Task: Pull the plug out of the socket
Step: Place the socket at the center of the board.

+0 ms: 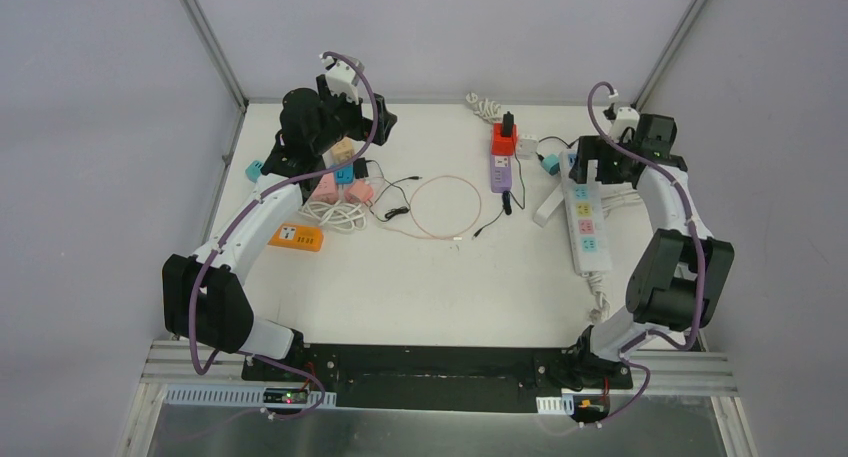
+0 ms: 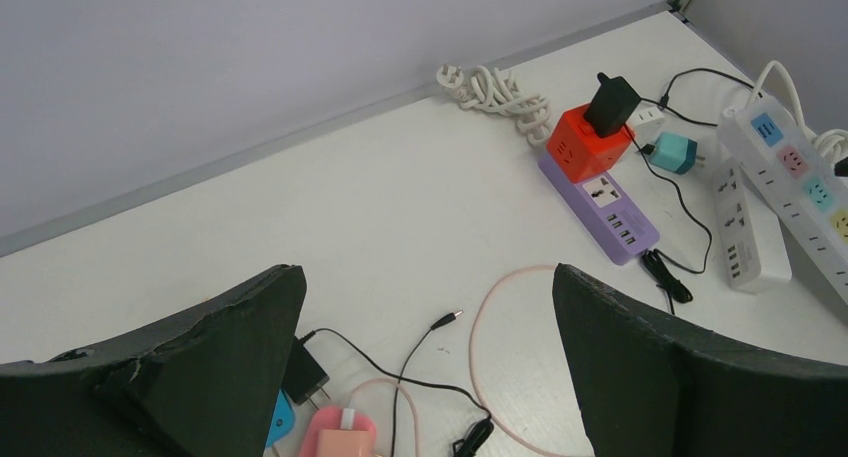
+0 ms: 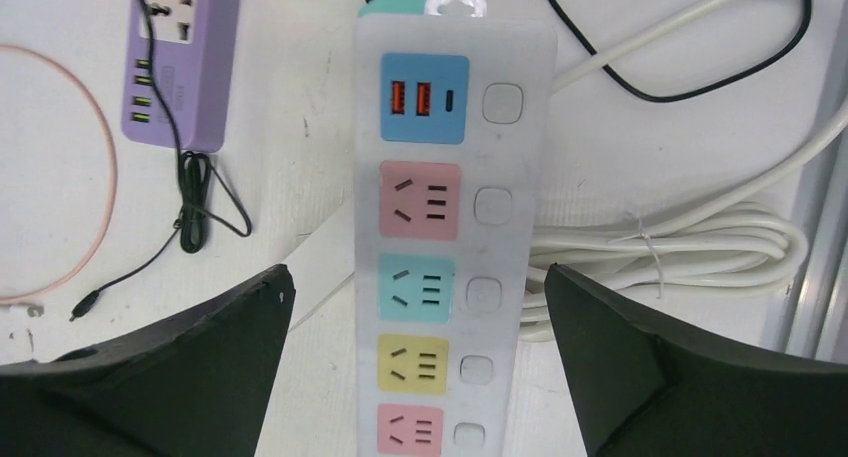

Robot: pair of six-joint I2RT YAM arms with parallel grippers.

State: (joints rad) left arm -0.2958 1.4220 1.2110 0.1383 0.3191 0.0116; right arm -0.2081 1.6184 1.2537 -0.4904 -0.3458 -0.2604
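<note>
A black plug (image 1: 508,125) (image 2: 612,104) stands in a red cube socket (image 1: 503,141) (image 2: 586,145), which sits on the far end of a purple power strip (image 1: 500,173) (image 2: 602,207) (image 3: 180,57). My left gripper (image 1: 352,147) (image 2: 430,362) hovers open over a heap of adapters at the far left, well left of the plug, with nothing between its fingers. My right gripper (image 1: 587,172) (image 3: 420,372) is open too. It hovers above a white power strip with coloured sockets (image 1: 586,222) (image 3: 445,227), right of the purple strip, and holds nothing.
Pink adapters (image 1: 325,187), a black adapter (image 2: 305,372) and thin black leads lie under the left gripper. A pink cable loop (image 1: 440,207), an orange socket (image 1: 296,237), a teal adapter (image 2: 676,152), a small white strip (image 2: 738,232) and white cable coils (image 3: 700,247) (image 2: 495,89) lie around.
</note>
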